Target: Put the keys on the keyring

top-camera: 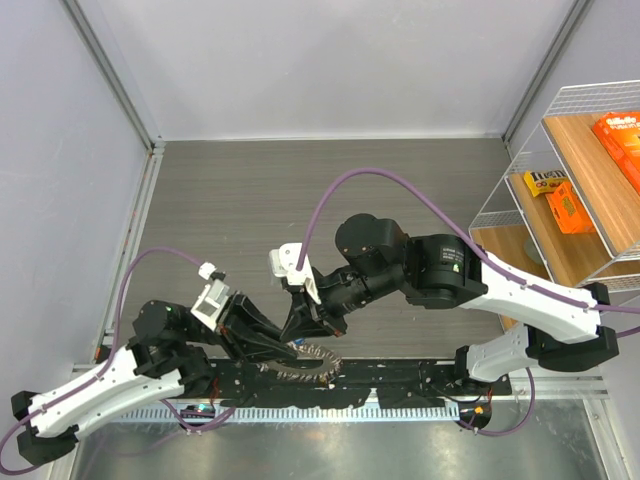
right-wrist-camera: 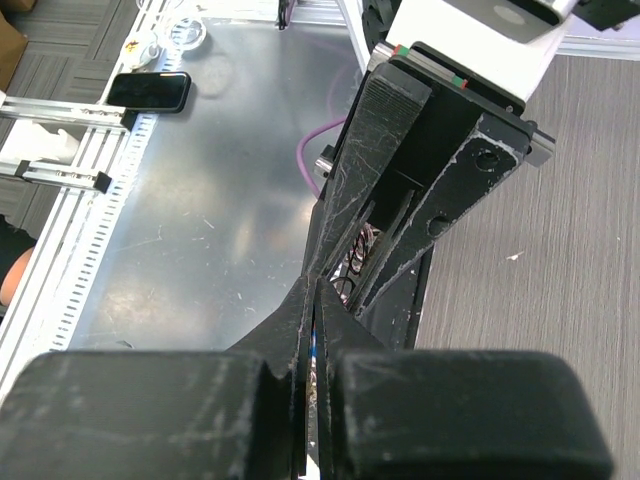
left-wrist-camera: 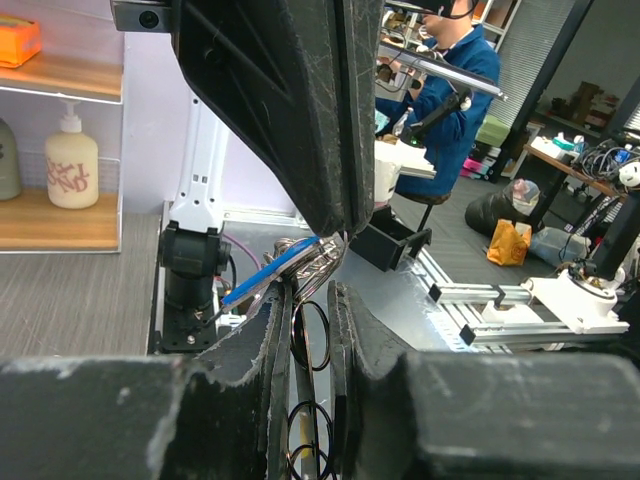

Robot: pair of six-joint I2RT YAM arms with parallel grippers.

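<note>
Blue plastic showed between the pressed-together fingers of the right gripper (right-wrist-camera: 313,300), so I judged it clamped on the blue key (left-wrist-camera: 268,277). The left gripper (left-wrist-camera: 310,305) stood nearly closed on the keyring (left-wrist-camera: 310,338), wire loop in its gap, directly under the right tips. Risks: the tips crowded each other, so a nudge could twist the ring in the left grip. The thin pinch could also slip and drop the key onto the table top beneath.
</note>
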